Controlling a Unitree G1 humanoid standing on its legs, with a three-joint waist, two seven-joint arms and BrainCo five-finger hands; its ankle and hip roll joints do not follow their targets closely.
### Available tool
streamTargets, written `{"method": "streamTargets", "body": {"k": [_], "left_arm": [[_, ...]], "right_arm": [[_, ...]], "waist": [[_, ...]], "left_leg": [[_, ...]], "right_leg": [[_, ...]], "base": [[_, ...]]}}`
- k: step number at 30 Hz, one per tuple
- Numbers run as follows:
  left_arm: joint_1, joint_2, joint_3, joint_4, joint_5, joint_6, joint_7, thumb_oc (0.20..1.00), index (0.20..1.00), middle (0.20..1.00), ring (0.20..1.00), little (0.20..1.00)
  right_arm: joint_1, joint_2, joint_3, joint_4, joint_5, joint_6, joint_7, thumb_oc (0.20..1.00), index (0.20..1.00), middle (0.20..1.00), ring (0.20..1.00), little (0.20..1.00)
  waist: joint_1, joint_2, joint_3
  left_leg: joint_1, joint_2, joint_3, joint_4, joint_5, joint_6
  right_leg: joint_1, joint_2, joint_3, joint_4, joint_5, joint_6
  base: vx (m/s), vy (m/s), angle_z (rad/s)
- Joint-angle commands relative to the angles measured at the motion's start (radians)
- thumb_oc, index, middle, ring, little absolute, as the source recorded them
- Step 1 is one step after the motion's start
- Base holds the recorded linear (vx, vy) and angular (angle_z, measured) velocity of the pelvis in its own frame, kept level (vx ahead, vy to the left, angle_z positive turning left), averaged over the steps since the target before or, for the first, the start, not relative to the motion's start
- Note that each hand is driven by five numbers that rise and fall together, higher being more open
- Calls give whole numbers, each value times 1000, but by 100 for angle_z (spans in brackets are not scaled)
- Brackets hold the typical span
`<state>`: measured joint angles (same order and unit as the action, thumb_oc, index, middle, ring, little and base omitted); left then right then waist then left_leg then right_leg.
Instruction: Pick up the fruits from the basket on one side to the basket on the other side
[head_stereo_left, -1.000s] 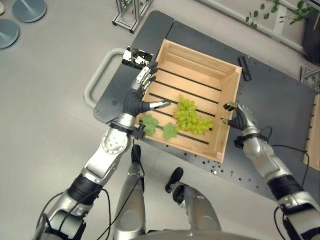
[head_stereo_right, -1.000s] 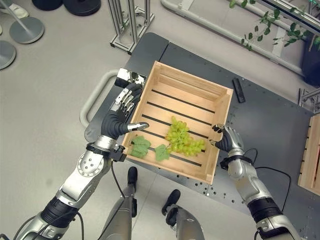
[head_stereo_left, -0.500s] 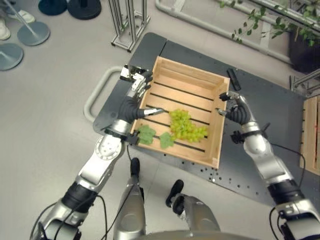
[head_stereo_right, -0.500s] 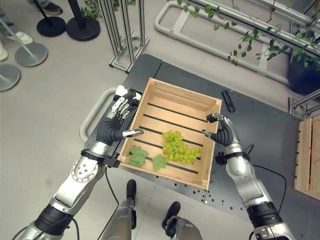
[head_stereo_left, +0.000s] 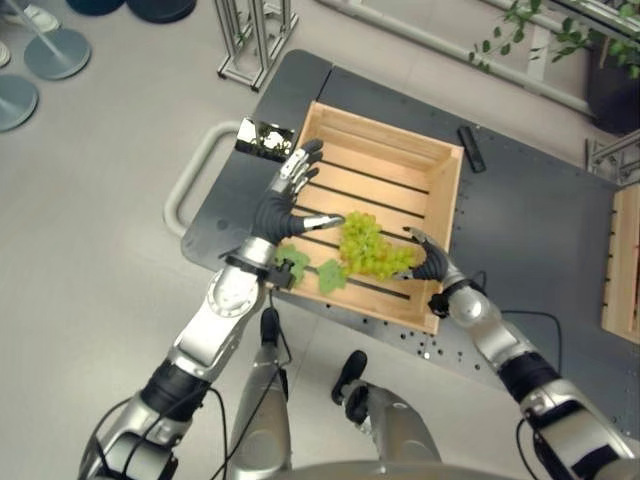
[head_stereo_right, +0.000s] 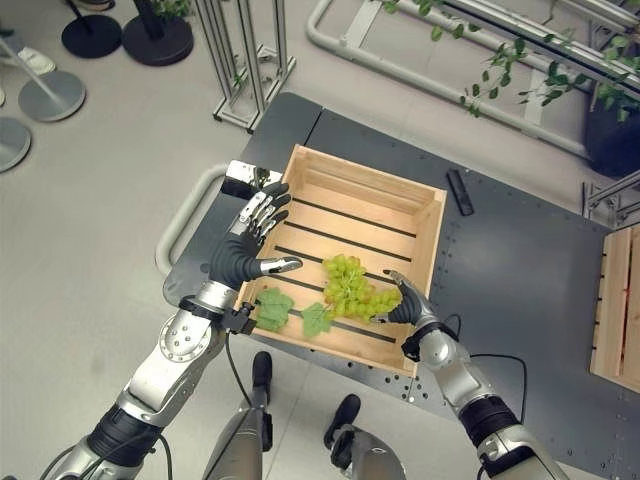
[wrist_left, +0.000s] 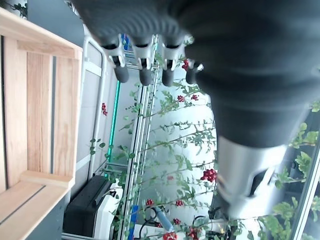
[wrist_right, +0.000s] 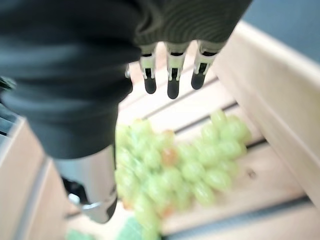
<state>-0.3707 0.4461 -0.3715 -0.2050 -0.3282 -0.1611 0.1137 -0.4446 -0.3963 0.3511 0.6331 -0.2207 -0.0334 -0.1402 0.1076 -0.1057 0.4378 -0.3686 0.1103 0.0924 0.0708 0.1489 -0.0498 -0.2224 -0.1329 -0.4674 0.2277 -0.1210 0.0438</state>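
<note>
Grapes (head_stereo_left: 370, 246), a green bunch with 2 green leaves (head_stereo_left: 312, 270) at its left end, lie on the slatted floor of a wooden crate (head_stereo_left: 385, 143), in the half nearer to the robot. The crate stands on a dark grey cart top (head_stereo_left: 545, 230) with a light grey loop handle (head_stereo_left: 190, 170) at the left end.

The right hand (head_stereo_right: 399, 305) is inside the crate at the near right corner, just beside the right end of the bunch. In the right wrist view its fingers (wrist_right: 170, 75) are straight and spread above the grapes, the thumb apart from them, and they hold nothing. The left hand (head_stereo_left: 283, 203) is over the left wall of the crate with its fingers stretched out and fanned, the thumb pointing toward the bunch; it also holds nothing.

Around the crate: a small shiny metal block (head_stereo_left: 265, 138) lies on the cart near the left hand, and a short black bar (head_stereo_left: 471, 148) lies on the cart beyond the far right corner of the crate. A 2nd wooden crate (head_stereo_left: 623, 265) shows at the right edge, well apart from the first. On the floor stand an aluminium frame (head_stereo_left: 255, 35), round stand bases (head_stereo_left: 55, 50) and some green branches (head_stereo_right: 520, 70). Nothing lies between the right hand and the grapes. I cannot find any writing that can be read.
</note>
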Motion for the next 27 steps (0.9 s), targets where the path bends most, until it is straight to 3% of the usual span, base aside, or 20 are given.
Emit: {"method": "streamTargets", "body": {"k": [1,17,27], "left_arm": [[-71,-11,15,-75,23,-25,23,1000,1000,1000,1000,1000],[-155,-66,-22,-60,62,-4,99,1000,1000,1000,1000,1000],[-190,-65,-53,-76,95,-5,138,1000,1000,1000,1000,1000]], "right_arm": [[-78,6,8,11,42,23,-25,1000,1000,1000,1000,1000],[-293,81,10,413,127,77,-146,1000,1000,1000,1000,1000],[-396,68,27,406,85,82,-225,1000,1000,1000,1000,1000]], "waist": [[25,-30,75],[36,-4,82],[32,17,82]], "left_leg": [[-21,30,-16,97,-88,-25],[-200,37,-53,164,-119,-29],[-232,22,-50,149,-114,-25]], "right_leg": [[7,-45,-11,-91,94,84],[-147,-46,-25,-32,75,86],[-183,-54,-26,-36,81,90]], "base": [[-44,-12,11],[3,0,4],[0,14,1]]}}
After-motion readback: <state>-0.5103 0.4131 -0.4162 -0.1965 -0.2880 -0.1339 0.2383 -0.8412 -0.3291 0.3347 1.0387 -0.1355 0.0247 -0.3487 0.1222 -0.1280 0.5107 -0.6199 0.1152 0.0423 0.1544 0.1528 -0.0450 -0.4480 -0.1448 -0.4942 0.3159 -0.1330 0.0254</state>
